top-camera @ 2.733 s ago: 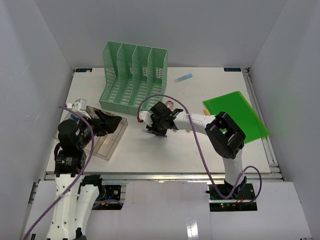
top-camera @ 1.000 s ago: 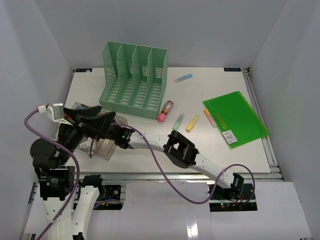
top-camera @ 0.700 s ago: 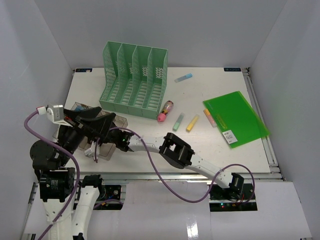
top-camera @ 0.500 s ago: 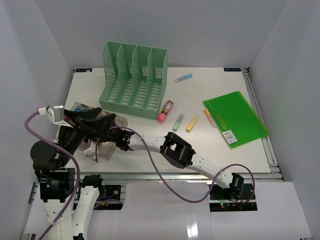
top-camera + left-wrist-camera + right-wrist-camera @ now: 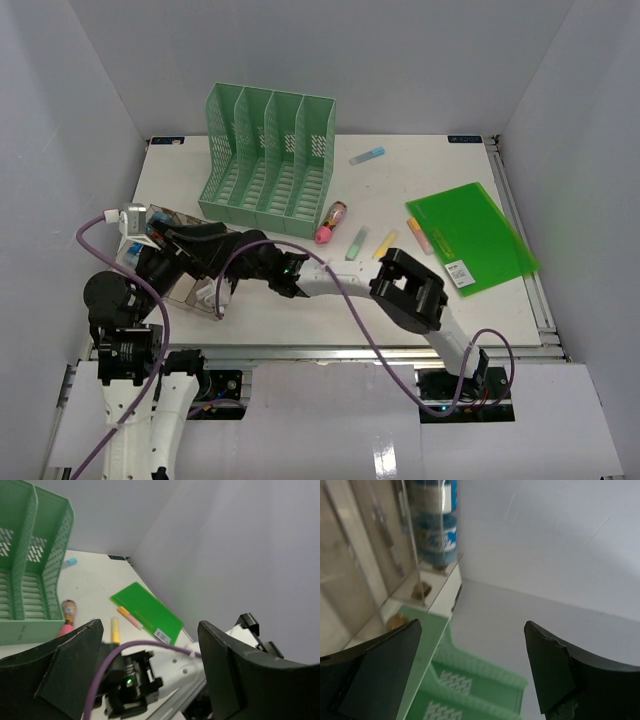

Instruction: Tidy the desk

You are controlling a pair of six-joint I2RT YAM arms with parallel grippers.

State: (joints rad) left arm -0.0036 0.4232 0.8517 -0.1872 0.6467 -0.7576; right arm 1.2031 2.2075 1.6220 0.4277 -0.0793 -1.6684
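Observation:
The white desk (image 5: 400, 190) carries loose items. A blue highlighter (image 5: 367, 155), a green one (image 5: 356, 243), a yellow one (image 5: 385, 244) and an orange-pink one (image 5: 418, 236) lie mid-desk. A pink bottle (image 5: 331, 222) lies by the mint-green file rack (image 5: 268, 160). A green folder (image 5: 470, 235) lies at the right. My left gripper (image 5: 205, 240) is open and empty over the clear plastic tray (image 5: 195, 300), pointing right at the right arm's wrist (image 5: 130, 680). My right gripper (image 5: 245, 252) is open and empty beside the tray (image 5: 365, 580), pointing left across it.
The tray holds small items, among them a blue-labelled cylinder (image 5: 437, 525). The two arms cross closely at the left front of the desk. Grey walls close in the desk on three sides. A metal rail (image 5: 350, 350) runs along the front edge.

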